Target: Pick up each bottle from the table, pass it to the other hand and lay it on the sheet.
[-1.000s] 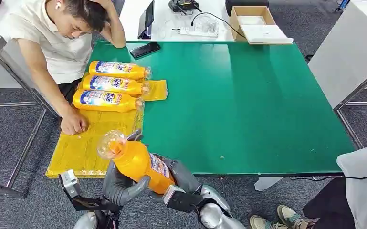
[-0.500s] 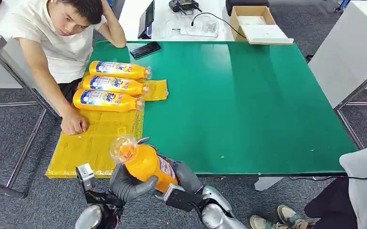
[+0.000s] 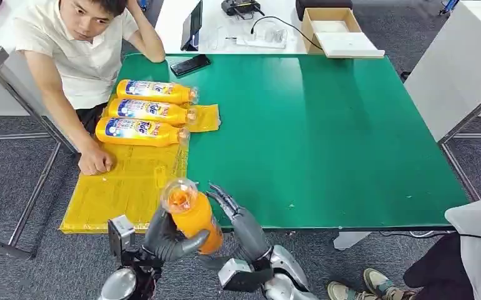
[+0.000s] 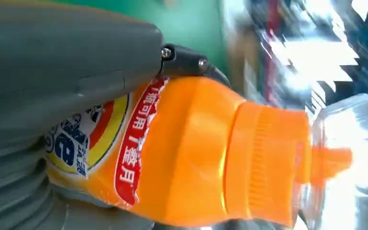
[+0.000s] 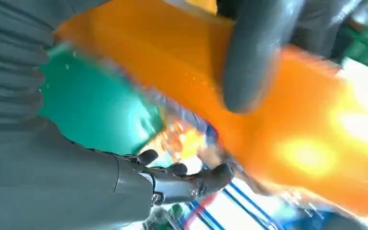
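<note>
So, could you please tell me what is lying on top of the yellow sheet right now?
Three orange bottles lie side by side at the far end of the yellow sheet, and a person's fist rests on its edge. What is beneath the bottles is covered.

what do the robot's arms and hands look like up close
Both arms are silver metal with rounded joint housings and a boxy silver camera block at each wrist. The left hand has a grey ribbed cover, a thick grey thumb and darker fingers with small silver screws. The right hand matches it: a ribbed grey cover and slim dark segmented fingers.
</note>
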{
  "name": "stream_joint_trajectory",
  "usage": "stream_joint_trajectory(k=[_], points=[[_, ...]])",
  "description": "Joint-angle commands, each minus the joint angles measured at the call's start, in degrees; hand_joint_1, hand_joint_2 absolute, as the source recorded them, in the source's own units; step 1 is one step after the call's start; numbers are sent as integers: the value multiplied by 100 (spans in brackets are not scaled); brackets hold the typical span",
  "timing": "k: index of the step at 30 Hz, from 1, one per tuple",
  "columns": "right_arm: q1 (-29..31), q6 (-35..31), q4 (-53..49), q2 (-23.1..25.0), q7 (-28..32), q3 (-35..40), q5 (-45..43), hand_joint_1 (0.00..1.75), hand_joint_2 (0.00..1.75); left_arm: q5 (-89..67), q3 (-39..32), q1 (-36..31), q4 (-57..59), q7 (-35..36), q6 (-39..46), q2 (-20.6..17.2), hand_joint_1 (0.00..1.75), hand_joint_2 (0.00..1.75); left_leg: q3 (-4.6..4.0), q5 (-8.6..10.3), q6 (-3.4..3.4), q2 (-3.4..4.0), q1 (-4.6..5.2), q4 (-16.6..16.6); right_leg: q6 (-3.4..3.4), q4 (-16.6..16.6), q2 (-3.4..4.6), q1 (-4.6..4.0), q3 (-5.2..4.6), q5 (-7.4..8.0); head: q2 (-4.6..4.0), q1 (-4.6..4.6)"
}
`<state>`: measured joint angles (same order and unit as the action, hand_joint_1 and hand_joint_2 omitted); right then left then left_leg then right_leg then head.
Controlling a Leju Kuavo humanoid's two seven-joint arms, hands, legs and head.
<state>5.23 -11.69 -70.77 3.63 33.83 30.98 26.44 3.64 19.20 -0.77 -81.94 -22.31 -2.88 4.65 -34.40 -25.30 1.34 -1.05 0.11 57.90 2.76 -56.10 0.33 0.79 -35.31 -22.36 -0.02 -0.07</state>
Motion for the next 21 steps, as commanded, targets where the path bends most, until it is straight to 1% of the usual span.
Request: stream_joint_trajectory(k=[1,2,4,6,9,12,14,15,16,17,18,19,21], points=[[-854,-1009,-1124,-319,600,-765,412,0,0,-577,-795,101,-368,-63,517,-353,175,175,26,-14,-11,7,-6,-3,-13,0,-5,-8,22,-14,2,7],[-848,-1003,-1132,-298,598,-759,414,0,0,-577,-787,98,-361,-64,519,-326,175,175,9,-4,-6,-4,0,-3,-7,0,-15,-2,8,-9,2,5],[-828,-998,-1108,-271,598,-756,416,0,0,-578,-777,94,-339,-64,517,-302,175,175,26,-16,-11,-6,-6,1,-14,-1,-14,-8,28,-20,0,5],[-828,-998,-1108,-271,598,-756,416,0,0,-578,-777,94,-339,-64,517,-302,175,175,13,-9,-7,8,-4,-1,-9,1,2,-5,11,-8,2,2],[-828,-998,-1108,-271,598,-756,416,0,0,-578,-777,94,-339,-64,517,-302,175,175,23,-9,-9,5,-2,-4,-12,2,-8,-4,22,-12,2,4],[-828,-998,-1108,-271,598,-756,416,0,0,-578,-777,94,-339,-64,517,-302,175,175,9,-4,-6,4,-1,-3,-8,2,-3,-2,9,-5,0,2],[-1036,-983,-1374,-331,617,-859,198,0,0,-694,-933,237,-536,-141,721,-366,175,175,29,-15,-12,12,-5,-2,-15,0,-1,-7,27,-15,0,2],[-1174,-1042,-1537,-388,616,-944,187,0,0,-713,-1043,307,-657,-142,760,-406,175,175,20,-11,-9,8,-4,-3,-11,1,-2,-5,18,-11,2,2],[-1339,-1184,-1738,-428,581,-1122,194,0,0,-758,-1227,430,-835,-141,831,-431,175,175,33,-19,-12,12,-7,0,-16,-1,-2,-10,31,-18,2,2],[-1429,-1276,-1836,-412,575,-1291,199,0,0,-897,-1347,477,-928,-138,926,-449,175,175,19,-12,-8,6,-3,-3,-10,0,-4,-4,17,-13,0,5],[-1492,-1285,-1928,-358,595,-1471,87,0,0,-1088,-1441,507,-998,-146,1064,-442,175,175,29,-21,-10,7,-5,0,-13,-2,-5,-7,28,-22,0,2],[-1531,-1253,-2032,-275,617,-1647,-92,0,0,-1399,-1506,512,-1056,-166,1297,-439,175,175,14,-11,-7,4,-2,-2,-8,0,-4,-4,13,-12,2,2],[-1528,-1107,-2177,-155,617,-1751,-346,0,0,-2186,-1438,474,-1093,-201,1846,-424,175,175,33,-24,-11,11,-5,2,-14,-4,-3,-8,31,-24,2,2]])
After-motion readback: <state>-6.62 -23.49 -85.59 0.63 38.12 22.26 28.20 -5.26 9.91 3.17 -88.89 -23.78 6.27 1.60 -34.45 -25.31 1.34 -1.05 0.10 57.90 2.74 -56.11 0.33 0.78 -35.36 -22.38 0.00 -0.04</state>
